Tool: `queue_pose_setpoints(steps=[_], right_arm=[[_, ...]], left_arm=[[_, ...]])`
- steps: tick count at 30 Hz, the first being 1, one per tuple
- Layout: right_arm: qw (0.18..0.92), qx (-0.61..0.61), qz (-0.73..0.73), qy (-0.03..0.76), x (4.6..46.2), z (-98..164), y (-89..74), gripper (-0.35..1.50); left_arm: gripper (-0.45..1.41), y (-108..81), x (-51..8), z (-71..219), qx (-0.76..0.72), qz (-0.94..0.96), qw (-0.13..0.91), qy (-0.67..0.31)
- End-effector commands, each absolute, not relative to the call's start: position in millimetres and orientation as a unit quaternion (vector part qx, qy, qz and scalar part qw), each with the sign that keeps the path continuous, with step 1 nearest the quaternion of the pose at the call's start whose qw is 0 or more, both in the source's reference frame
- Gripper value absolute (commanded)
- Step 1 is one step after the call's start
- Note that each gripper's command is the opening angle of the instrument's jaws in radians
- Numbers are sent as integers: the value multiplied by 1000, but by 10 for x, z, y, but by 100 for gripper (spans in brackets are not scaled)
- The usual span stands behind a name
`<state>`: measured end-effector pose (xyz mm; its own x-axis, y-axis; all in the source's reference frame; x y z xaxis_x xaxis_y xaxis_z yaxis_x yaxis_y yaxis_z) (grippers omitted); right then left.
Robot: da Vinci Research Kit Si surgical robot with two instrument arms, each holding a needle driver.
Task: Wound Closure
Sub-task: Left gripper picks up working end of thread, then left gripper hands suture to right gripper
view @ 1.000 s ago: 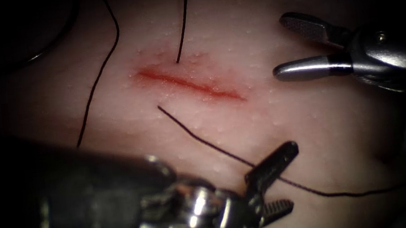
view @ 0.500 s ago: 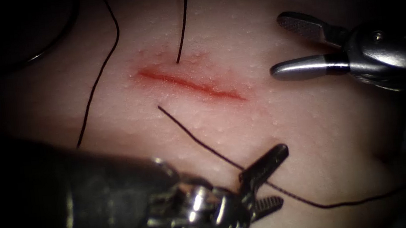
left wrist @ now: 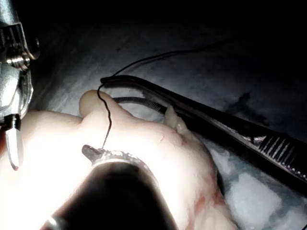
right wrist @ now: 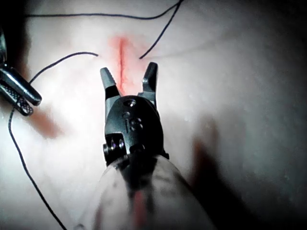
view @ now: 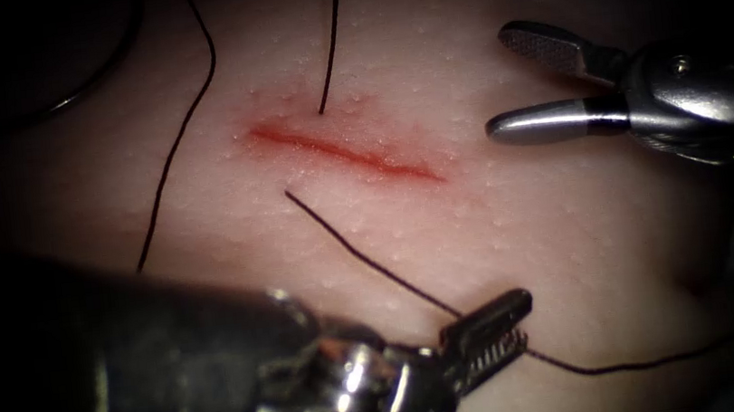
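left tool (view: 497, 331): jaws were open astride the thread (view: 363, 254), now closed on it below the cut (view: 345, 151) | thread beyond jaws: pulled lower, straighter

Right claw (right wrist: 129, 76) gapes, empty, right of cut (right wrist: 121, 57).

Tissue (view: 568, 212) with red cut (view: 343, 152); black thread (view: 373, 264) across it

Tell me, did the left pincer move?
Yes. The shiny metal left pincer closed onto the thin black thread, its upper jaw dropping away from the red cut.
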<state>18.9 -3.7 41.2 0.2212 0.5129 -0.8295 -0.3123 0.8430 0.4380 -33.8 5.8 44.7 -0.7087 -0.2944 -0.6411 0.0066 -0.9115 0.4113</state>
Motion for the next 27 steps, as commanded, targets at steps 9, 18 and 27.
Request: queue_pose_setpoints(steps=[9,18,27], right_arm=[[771,96,261,574,201,414,-45,121],[774,88,144,610,237,415,-62,120],[758,11,14,652,289,414,-61,116]], left_arm=[[-45,65,-310,445,433,-872,125,-189],[-45,86,-257,443,487,-839,164,-178],[-45,85,-238,453,528,-810,211,-142]])
